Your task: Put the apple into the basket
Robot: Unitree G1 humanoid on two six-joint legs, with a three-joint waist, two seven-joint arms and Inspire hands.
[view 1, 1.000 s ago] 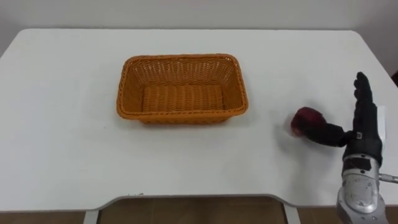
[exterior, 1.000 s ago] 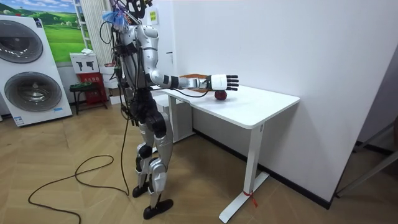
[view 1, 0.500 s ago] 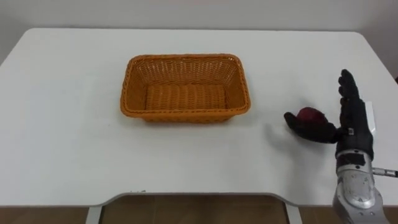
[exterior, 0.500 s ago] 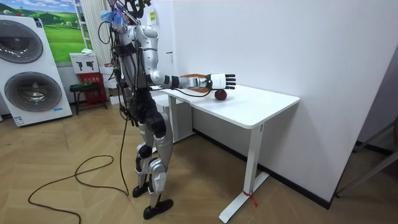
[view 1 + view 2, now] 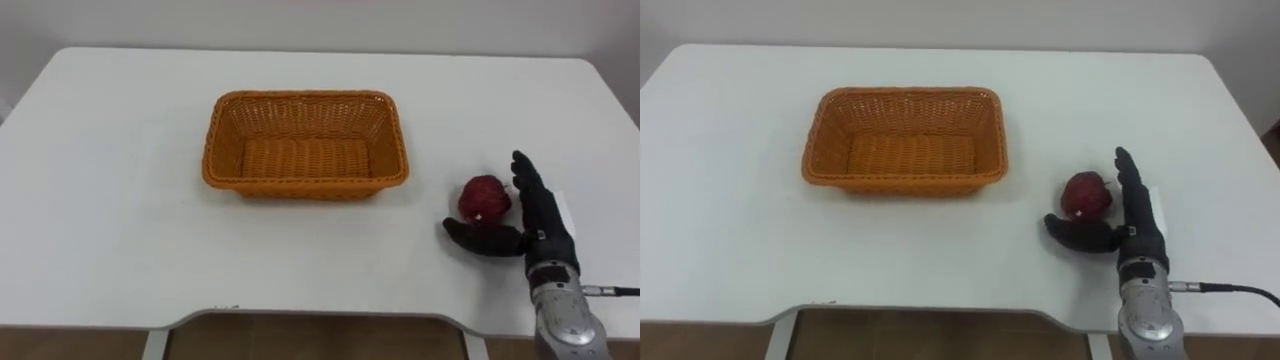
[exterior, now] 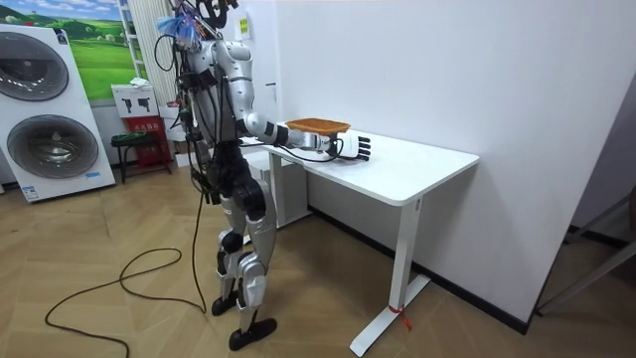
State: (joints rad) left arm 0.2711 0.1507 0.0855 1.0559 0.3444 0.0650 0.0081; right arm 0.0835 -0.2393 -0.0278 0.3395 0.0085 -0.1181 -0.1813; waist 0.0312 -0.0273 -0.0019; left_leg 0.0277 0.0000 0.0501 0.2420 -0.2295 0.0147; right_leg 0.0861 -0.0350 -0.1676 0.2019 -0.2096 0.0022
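A dark red apple (image 5: 484, 198) (image 5: 1086, 194) lies on the white table (image 5: 110, 200), to the right of the orange wicker basket (image 5: 305, 144) (image 5: 904, 136). My right hand (image 5: 530, 222) (image 5: 1127, 227) rests low on the table right beside the apple, open. Its fingers are straight along the apple's right side and its thumb reaches across the front of the fruit. The basket holds nothing. In the room view I stand at the table's end with the right hand (image 6: 353, 147) stretched out over the tabletop.
The table's front edge (image 5: 320, 322) runs close below the hand. In the room view a washing machine (image 6: 55, 109) stands at the left, well away from the table (image 6: 407, 174).
My right hand has drawn back toward me and dropped lower, its thumb now in front of the apple. The camera view has tilted slightly; the basket stays where it was, but the apple has shifted a little toward it.
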